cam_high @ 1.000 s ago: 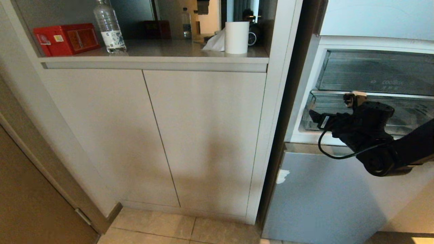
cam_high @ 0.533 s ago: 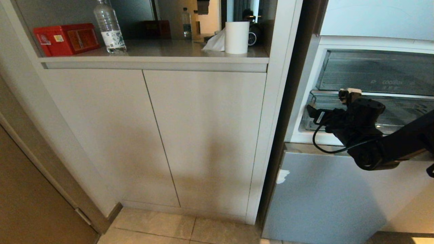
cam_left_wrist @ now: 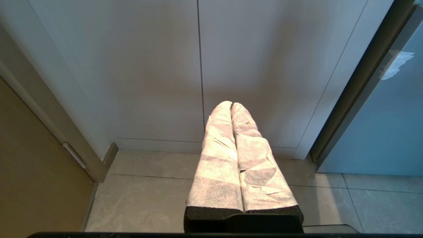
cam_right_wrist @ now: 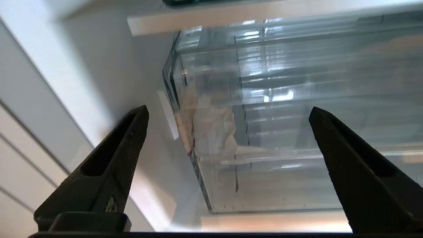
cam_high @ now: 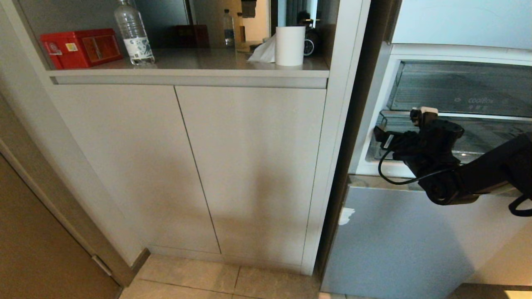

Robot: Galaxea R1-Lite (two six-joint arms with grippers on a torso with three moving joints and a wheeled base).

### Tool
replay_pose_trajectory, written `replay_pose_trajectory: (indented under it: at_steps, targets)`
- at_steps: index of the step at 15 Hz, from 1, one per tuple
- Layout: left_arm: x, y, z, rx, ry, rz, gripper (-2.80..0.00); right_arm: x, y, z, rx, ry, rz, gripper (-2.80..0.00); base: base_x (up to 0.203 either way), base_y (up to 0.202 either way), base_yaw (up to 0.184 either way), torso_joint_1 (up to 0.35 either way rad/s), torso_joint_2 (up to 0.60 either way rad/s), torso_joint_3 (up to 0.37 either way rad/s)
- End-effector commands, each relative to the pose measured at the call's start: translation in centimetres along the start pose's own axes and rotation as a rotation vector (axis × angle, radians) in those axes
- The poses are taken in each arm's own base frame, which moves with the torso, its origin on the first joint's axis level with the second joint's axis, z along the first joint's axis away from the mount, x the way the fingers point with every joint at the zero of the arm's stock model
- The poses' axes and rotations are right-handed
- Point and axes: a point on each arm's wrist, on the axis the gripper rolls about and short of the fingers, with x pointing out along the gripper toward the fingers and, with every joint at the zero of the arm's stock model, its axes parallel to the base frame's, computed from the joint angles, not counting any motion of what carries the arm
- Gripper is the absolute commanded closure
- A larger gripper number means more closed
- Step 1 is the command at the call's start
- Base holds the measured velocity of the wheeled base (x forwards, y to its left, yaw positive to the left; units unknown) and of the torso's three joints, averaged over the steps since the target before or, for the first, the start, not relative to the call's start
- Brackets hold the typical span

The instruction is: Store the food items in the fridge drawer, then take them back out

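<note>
The fridge drawer (cam_high: 457,89) is the shallow clear one with a white front edge (cam_right_wrist: 264,18), and it sits pushed in inside the open fridge. Under it is a taller clear drawer (cam_right_wrist: 281,132). My right gripper (cam_high: 419,133) hangs just in front of that taller drawer's left corner, below the white edge. Its black fingers are spread wide with nothing between them, as the right wrist view (cam_right_wrist: 228,108) shows. The left gripper (cam_left_wrist: 231,104) is parked low, its white-wrapped fingers pressed together and facing the cabinet doors. The food items are out of view.
A silver-blue fridge door panel (cam_high: 399,241) closes the space below the drawers. To the left stands a cabinet (cam_high: 187,166) whose shelf holds a red box (cam_high: 81,47), a water bottle (cam_high: 134,33) and a paper roll (cam_high: 290,45). The floor is tiled (cam_left_wrist: 148,195).
The right arm has carried its open gripper left and slightly up, closer to the fridge's left wall and the drawers. The left arm has not moved.
</note>
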Motion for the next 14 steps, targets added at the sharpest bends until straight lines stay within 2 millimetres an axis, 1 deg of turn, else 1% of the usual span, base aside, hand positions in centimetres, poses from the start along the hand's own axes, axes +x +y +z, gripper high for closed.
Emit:
replay_pose_trajectory:
  at_steps: [1,5,7,11,14]
  targets:
    - [0.0,0.0,0.0,0.0,0.0,0.001,0.0,0.1,0.9,0.2,0.004,-0.005,0.021,0.0,0.0,0.0,0.0,0.0,0.0,0.0]
    - [0.0,0.0,0.0,0.0,0.0,0.001,0.0,0.1,2.7,0.1,0.007,0.003,0.053,0.0,0.0,0.0,0.0,0.0,0.0,0.0]
    - [0.0,0.0,0.0,0.0,0.001,0.001,0.0,0.1,3.2,0.2,0.009,0.0,0.064,0.0,0.0,0.0,0.0,0.0,0.0,0.0]
    - [0.0,0.0,0.0,0.0,0.0,0.001,0.0,0.8,3.4,0.5,0.011,-0.018,0.047,0.0,0.0,0.0,0.0,0.0,0.0,0.0]
    - [0.0,0.0,0.0,0.0,0.001,0.001,0.0,0.7,3.4,0.6,0.012,-0.019,0.041,0.0,0.0,0.0,0.0,0.0,0.0,0.0]
